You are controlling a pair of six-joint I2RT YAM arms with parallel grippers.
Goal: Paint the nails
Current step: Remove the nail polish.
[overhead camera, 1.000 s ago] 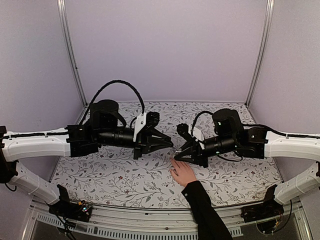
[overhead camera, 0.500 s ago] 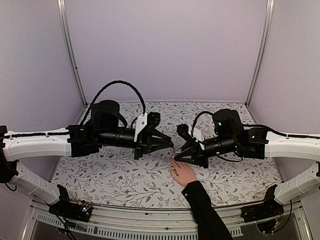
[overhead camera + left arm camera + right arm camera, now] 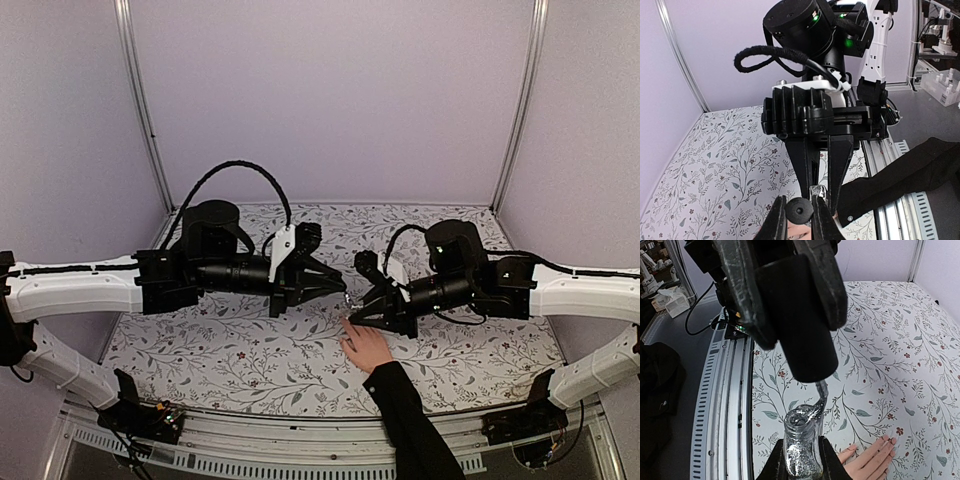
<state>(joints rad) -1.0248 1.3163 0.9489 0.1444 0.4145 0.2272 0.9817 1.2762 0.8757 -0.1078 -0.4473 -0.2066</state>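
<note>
We see a small clear glass bottle (image 3: 801, 447), its inside coated with silver glitter, pinched at the body by the right gripper (image 3: 802, 463), whose two dark fingers press in on its sides. Over it stands a matte black cylindrical cap (image 3: 807, 337), clamped between the scuffed, grey-flecked black fingers of the left gripper (image 3: 799, 216). From the cap a thin silver-smeared brush stem (image 3: 821, 391) curves down into the bottle's open neck.

Both arms reach inward from the sides and meet nose to nose above the middle of the white cloth printed with grey leaves and small red flowers (image 3: 250, 350). The left one lies nearly level and the right one tips down toward the near edge.

A light-skinned human hand (image 3: 368, 346) in a black fabric sleeve (image 3: 405, 420) lies flat, palm down, just below and nearer than the right gripper, fingers pointing away from the arm bases. The nails (image 3: 892, 441) show as small, pale pink tips low in the right wrist view, on the cloth beside the bottle. We cannot tell whether any carries polish.

The bottle's base is cut off by the picture edge and the bristles are hidden inside the neck. From above, the bottle and cap are lost among the black fingers.
</note>
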